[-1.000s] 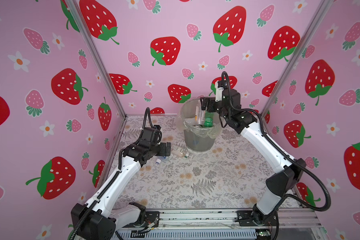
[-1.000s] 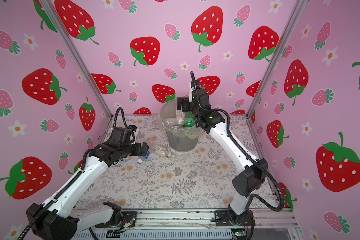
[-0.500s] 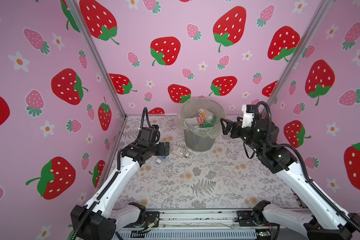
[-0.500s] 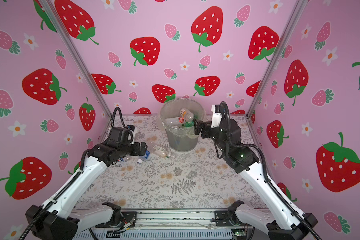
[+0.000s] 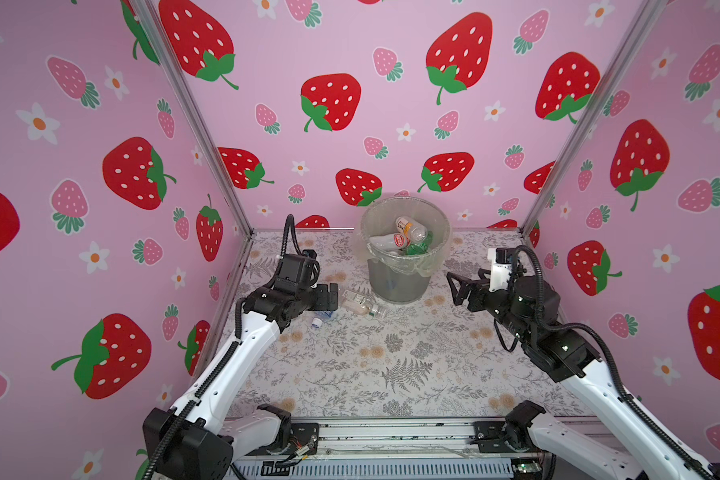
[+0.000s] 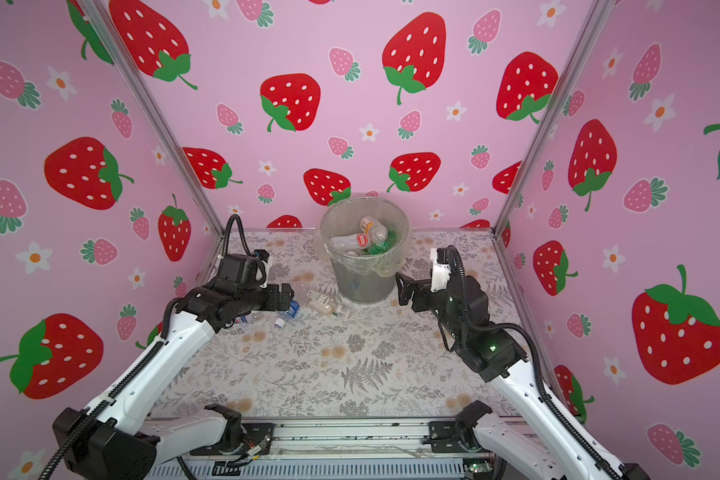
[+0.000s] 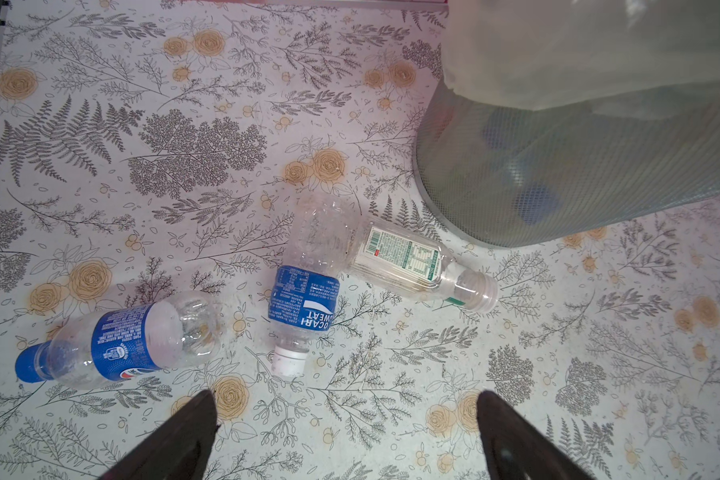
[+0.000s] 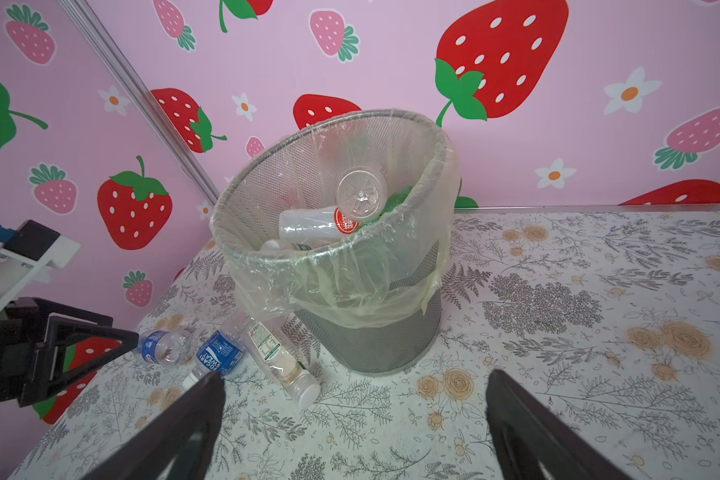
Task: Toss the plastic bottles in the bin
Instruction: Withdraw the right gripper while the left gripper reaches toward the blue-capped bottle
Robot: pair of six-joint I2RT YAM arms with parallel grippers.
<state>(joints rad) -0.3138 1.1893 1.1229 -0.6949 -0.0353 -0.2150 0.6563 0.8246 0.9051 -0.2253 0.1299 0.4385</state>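
The bag-lined mesh bin (image 5: 395, 284) stands at the back, with binned bottles (image 5: 408, 239) inside. The left gripper (image 7: 346, 395) and right gripper (image 8: 354, 378) both gape, empty. At the bin's foot lie a blue-capped bottle (image 7: 129, 340), a Pocari Sweat bottle (image 7: 304, 299) and a green-labelled bottle (image 7: 404, 259). The next pick probably has the left gripper drop astride the Pocari Sweat bottle.

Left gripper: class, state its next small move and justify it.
Probably lower the left gripper onto the middle bottle: its fingers are open and empty, and that bottle lies just ahead between them, outside the bin.
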